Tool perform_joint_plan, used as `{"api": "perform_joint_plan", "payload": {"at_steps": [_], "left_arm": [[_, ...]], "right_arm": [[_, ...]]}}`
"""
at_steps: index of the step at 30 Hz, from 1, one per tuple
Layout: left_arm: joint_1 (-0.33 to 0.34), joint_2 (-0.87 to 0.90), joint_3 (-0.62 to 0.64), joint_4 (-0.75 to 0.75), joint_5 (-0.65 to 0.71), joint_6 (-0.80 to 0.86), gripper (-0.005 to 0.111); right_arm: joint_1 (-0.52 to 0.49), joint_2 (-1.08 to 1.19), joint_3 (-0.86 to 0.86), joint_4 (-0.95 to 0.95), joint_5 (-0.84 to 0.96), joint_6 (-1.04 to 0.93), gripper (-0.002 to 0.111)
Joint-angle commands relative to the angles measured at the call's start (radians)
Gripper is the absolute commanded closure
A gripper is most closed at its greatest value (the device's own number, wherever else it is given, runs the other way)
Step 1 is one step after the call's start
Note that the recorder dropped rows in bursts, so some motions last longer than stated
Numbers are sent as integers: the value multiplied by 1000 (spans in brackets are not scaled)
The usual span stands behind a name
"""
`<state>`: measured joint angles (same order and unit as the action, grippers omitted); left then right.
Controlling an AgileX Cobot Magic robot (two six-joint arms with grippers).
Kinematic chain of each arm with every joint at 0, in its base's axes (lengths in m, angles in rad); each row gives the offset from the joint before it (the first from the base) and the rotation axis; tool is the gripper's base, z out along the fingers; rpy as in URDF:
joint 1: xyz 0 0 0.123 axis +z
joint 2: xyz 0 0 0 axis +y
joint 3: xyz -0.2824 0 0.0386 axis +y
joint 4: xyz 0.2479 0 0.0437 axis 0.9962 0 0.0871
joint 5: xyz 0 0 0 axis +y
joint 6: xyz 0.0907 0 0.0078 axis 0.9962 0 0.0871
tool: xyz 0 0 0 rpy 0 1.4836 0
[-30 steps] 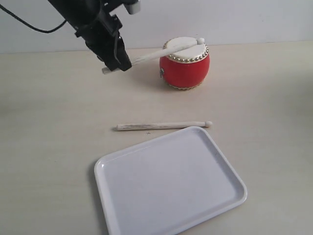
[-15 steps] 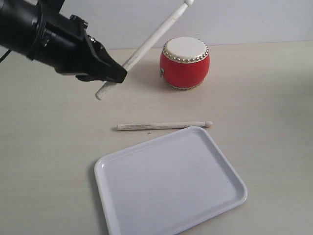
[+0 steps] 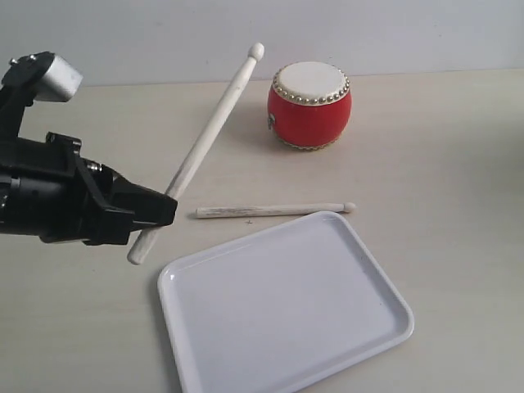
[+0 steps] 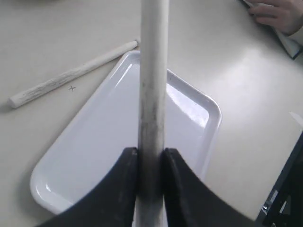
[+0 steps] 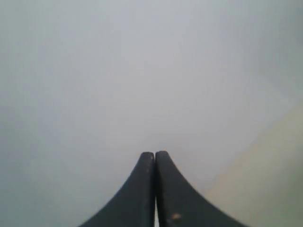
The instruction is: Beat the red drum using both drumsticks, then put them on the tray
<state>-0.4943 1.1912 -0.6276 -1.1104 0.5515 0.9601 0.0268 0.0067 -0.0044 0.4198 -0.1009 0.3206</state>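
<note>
drum (image 3: 309, 105) behind loose drumstick (image 3: 274, 210), tray (image 3: 282, 315) just in front

Setting: we log a lab-style robot test bench. Evidence: bare pale tabletop (image 3: 458, 164); blank grey wall (image 3: 393, 33) at 12 o'clock; bystander's hand (image 4: 279, 16) nearby.

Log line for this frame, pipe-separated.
left gripper: shut on first drumstick, tip raised | right gripper: shut, empty | second drumstick: on table between drum and tray | tray: no sticks yet
</note>
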Motion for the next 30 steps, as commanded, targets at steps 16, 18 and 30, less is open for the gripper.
{"api": "perform_joint_plan", "payload": {"at_steps": [16, 18, 30], "left_arm": [[-6, -20, 22, -430, -12, 287, 107], [-6, -18, 22, -598, -7, 435, 107], [-6, 46, 22, -634, 56, 498, 107]], "right_arm": [[-4, 587, -447, 713, 553, -912, 108], [-4, 792, -498, 1023, 832, -1268, 108], [29, 1381, -611, 1089, 1287, -1468, 91]]}}
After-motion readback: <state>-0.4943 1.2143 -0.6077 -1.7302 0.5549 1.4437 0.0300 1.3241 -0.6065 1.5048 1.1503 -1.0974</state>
